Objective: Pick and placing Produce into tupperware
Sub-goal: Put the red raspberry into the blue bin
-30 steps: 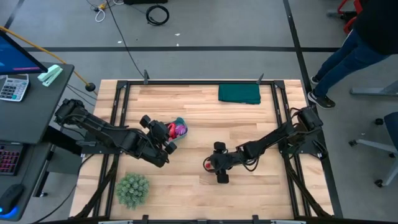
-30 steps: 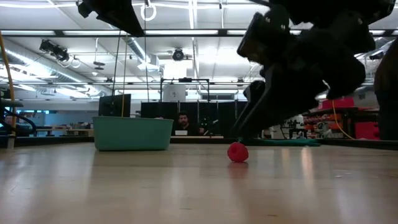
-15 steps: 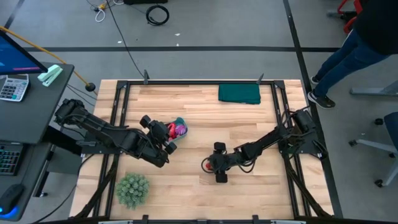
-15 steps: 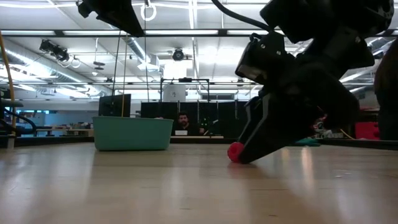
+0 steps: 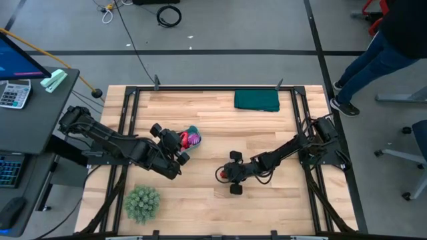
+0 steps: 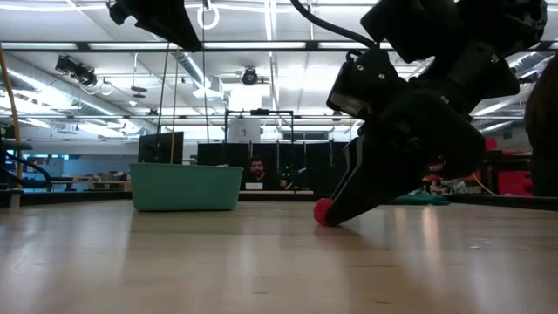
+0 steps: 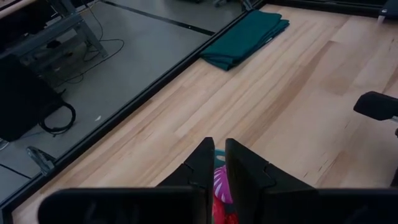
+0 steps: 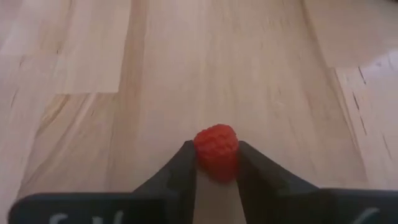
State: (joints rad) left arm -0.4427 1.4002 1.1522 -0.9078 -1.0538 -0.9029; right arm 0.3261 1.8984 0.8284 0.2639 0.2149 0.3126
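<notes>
Now the right claw (image 8: 216, 163) pinches the red berry (image 8: 216, 148) on the bench (image 5: 267, 147).
Half a second ago its fingers flanked the berry more loosely; now both press its sides. Left claw (image 7: 216, 167), together, hangs over the tupperware (image 6: 186, 187), unmoved.

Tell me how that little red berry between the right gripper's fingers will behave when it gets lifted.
The berry looks round, so it would likely roll if it slips onto the table. Its bumpy skin probably helps the right gripper, shut on it, keep hold. Being so small, it is probably light.
</notes>
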